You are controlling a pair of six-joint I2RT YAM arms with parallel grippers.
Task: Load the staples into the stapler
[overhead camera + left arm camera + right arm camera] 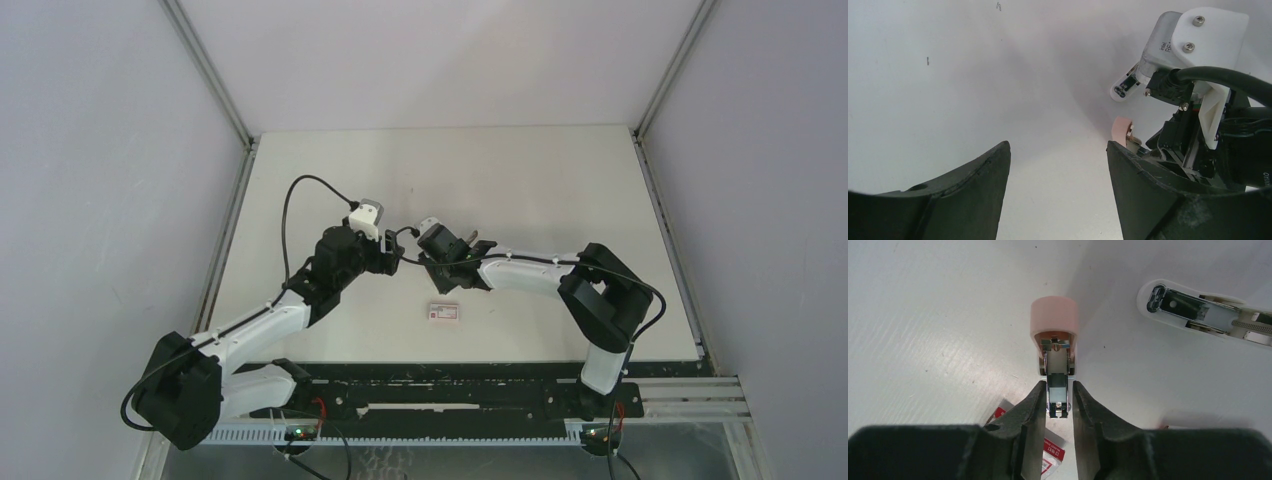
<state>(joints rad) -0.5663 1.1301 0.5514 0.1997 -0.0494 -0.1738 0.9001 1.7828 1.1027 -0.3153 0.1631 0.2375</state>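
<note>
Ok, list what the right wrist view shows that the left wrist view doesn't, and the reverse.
Right wrist only: the right pincer flanking the stapler's open metal channel, and a red-label box. Left wrist only: the open, empty left pincer and the right arm's wrist camera. Both: the stapler's pink cap, seemingly the white stapler part's tip, and the table.

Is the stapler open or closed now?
Open. In the right wrist view, its metal channel is exposed.
</note>
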